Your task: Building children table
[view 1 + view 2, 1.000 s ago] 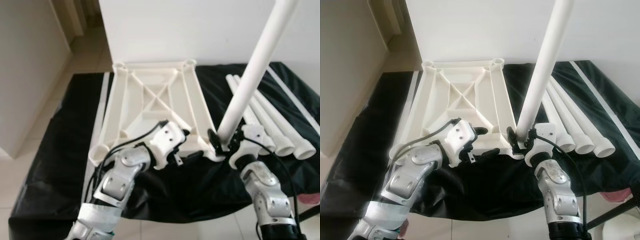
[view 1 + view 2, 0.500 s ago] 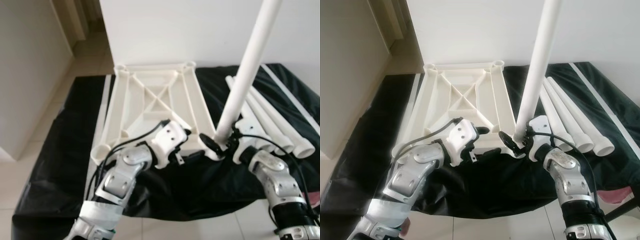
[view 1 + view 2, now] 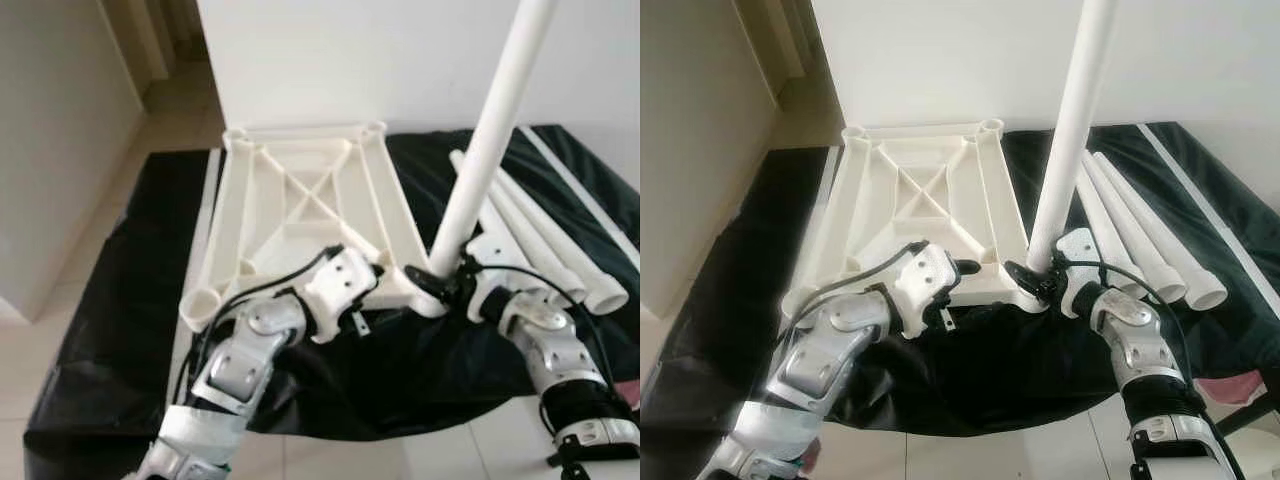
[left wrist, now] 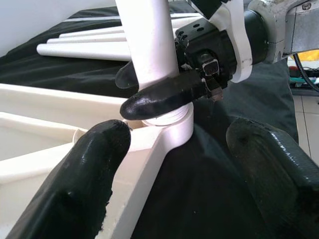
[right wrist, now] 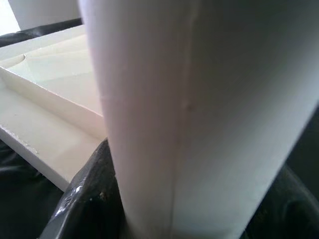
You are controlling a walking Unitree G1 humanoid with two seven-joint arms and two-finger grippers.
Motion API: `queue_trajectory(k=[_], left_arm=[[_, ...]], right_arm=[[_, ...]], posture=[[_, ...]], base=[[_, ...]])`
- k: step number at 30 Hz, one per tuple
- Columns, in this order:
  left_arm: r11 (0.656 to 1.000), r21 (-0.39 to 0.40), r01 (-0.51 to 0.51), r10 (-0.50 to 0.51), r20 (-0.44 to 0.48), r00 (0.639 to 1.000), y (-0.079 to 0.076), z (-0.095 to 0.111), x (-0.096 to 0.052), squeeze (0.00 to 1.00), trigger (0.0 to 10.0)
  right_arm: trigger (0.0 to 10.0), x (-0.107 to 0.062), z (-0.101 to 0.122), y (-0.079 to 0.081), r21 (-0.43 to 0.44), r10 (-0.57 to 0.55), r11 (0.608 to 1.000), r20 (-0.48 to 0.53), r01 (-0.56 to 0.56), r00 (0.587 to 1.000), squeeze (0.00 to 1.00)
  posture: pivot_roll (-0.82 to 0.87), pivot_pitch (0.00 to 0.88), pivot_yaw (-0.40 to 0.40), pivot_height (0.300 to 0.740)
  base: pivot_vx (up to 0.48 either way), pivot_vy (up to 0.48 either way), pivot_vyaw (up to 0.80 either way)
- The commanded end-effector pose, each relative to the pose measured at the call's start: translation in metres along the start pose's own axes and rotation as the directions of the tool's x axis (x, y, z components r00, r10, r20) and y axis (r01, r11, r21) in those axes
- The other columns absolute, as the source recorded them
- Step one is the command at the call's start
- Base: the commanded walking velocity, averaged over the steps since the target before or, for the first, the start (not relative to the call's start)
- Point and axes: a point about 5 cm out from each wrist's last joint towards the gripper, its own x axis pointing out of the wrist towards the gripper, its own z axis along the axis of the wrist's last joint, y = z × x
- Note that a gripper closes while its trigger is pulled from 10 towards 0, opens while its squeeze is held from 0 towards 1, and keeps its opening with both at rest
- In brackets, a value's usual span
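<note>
Table leg (image 3: pixel 1070 140), clamped in my right pincer (image 3: pixel 1035 275), stands in the upturned tabletop's (image 3: pixel 915 200) five o'clock socket; my left pincer (image 4: pixel 169 164), open, braces nearby — screw the leg in, I judge.

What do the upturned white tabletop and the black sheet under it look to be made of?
Upturned white tabletop: looks like moulded plastic, matt, with cast ribs and round corner sockets. Black sheet: probably thin plastic film, glossy and crinkled; coated fabric is possible.
</note>
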Motion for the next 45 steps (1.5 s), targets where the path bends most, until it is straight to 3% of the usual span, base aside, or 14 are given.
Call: queue_trajectory(k=[1, 2, 3, 4, 7, 12, 14, 18, 19, 21, 24, 26, 31, 45], left_arm=[[1.000, 0.006, -0.021, 0.020, 0.001, 1.000, 0.000, 0.000, 0.001, 0.00, 10.0], [1.000, -0.001, -0.019, 0.019, 0.000, 1.000, 0.000, -0.001, 0.001, 0.00, 10.0], [1.000, -0.006, -0.018, 0.018, -0.001, 1.000, -0.001, -0.002, 0.001, 0.00, 10.0], [0.999, -0.033, -0.015, 0.015, 0.001, 1.000, -0.002, -0.004, 0.002, 0.00, 10.0], [0.995, -0.093, -0.028, 0.029, 0.004, 1.000, -0.002, -0.010, 0.004, 0.00, 10.0], [0.995, -0.095, -0.033, 0.033, -0.003, 0.999, -0.002, -0.012, 0.004, 0.00, 10.0], [0.994, -0.098, -0.042, 0.042, -0.010, 0.999, -0.002, -0.014, 0.003, 0.00, 10.0], [0.994, -0.099, -0.047, 0.046, -0.009, 0.999, -0.002, -0.015, 0.003, 0.00, 10.0], [0.994, -0.097, -0.049, 0.048, -0.008, 0.999, -0.003, -0.016, 0.002, 0.00, 10.0], [0.994, -0.098, -0.050, 0.049, -0.008, 0.999, -0.002, -0.016, 0.002, 0.00, 10.0], [0.993, -0.095, -0.071, 0.071, -0.008, 0.997, 0.001, -0.017, 0.002, 0.00, 10.0], [0.991, -0.090, -0.096, 0.097, -0.002, 0.995, 0.004, -0.016, 0.001, 0.00, 10.0], [0.986, -0.097, -0.138, 0.141, 0.031, 0.989, 0.011, -0.012, -0.001, 0.00, 10.0], [0.980, -0.158, -0.122, 0.129, 0.033, 0.991, 0.015, -0.014, -0.004, 0.00, 10.0]], right_arm=[[0.0, 0.000, -0.018, 0.009, 0.037, 0.026, 0.999, -0.072, -0.023, 0.997, 0.00], [1.8, 0.000, -0.020, 0.009, 0.042, 0.019, 0.999, -0.069, -0.016, 0.997, 0.00], [1.8, 0.001, -0.020, 0.010, 0.045, 0.015, 0.999, -0.068, -0.012, 0.998, 0.00], [10.0, 0.001, -0.021, 0.010, 0.043, -0.006, 0.999, -0.068, 0.009, 0.998, 0.00], [10.0, 0.001, -0.021, 0.009, 0.033, -0.098, 0.995, -0.043, 0.099, 0.994, 0.00], [10.0, 0.001, -0.023, 0.008, 0.029, -0.194, 0.980, -0.059, 0.196, 0.979, 0.00], [10.0, 0.002, -0.024, 0.014, 0.056, -0.309, 0.948, -0.079, 0.314, 0.948, 0.00], [10.0, 0.003, -0.024, 0.023, 0.106, -0.399, 0.907, -0.090, 0.407, 0.913, 0.00], [10.0, 0.004, -0.024, 0.031, 0.148, -0.489, 0.854, -0.100, 0.499, 0.866, 0.00], [10.0, 0.004, -0.024, 0.034, 0.161, -0.530, 0.826, -0.104, 0.540, 0.841, 0.00], [10.0, 0.009, -0.026, 0.052, 0.220, -0.662, 0.710, -0.119, 0.669, 0.740, 0.00], [10.0, 0.013, -0.028, 0.065, 0.235, -0.683, 0.682, -0.135, 0.693, 0.718, 0.00], [10.0, 0.017, -0.022, 0.072, 0.229, -0.648, 0.719, -0.124, 0.657, 0.752, 0.00], [10.0, 0.017, -0.017, 0.076, 0.227, -0.663, 0.705, -0.126, 0.672, 0.738, 0.00]], posture=[[-0.09, 0.000, 0.033, 0.740], [-0.09, 0.000, 0.036, 0.740], [-0.09, 0.000, 0.038, 0.740], [-0.09, 0.000, 0.040, 0.740], [-0.10, 0.000, 0.043, 0.740], [-0.10, 0.000, 0.046, 0.740], [-0.10, 0.005, 0.045, 0.740], [-0.10, 0.007, 0.043, 0.740], [-0.10, 0.009, 0.041, 0.740], [-0.10, 0.009, 0.041, 0.740], [-0.09, 0.010, 0.038, 0.740], [-0.08, 0.010, 0.038, 0.740], [-0.09, 0.013, 0.043, 0.740], [-0.08, 0.011, 0.034, 0.740]], base=[[0.000, 0.000, 0.00], [0.000, 0.000, 0.00], [0.000, 0.000, 0.00], [0.000, 0.000, 0.00], [0.000, 0.000, 0.00], [0.000, 0.000, 0.00], [0.000, 0.000, 0.00], [0.000, 0.000, 0.00], [0.000, 0.000, 0.00], [0.000, 0.000, 0.00], [0.000, 0.000, 0.00], [0.000, 0.000, 0.00], [0.000, 0.000, 0.00], [0.000, 0.000, 0.00]])
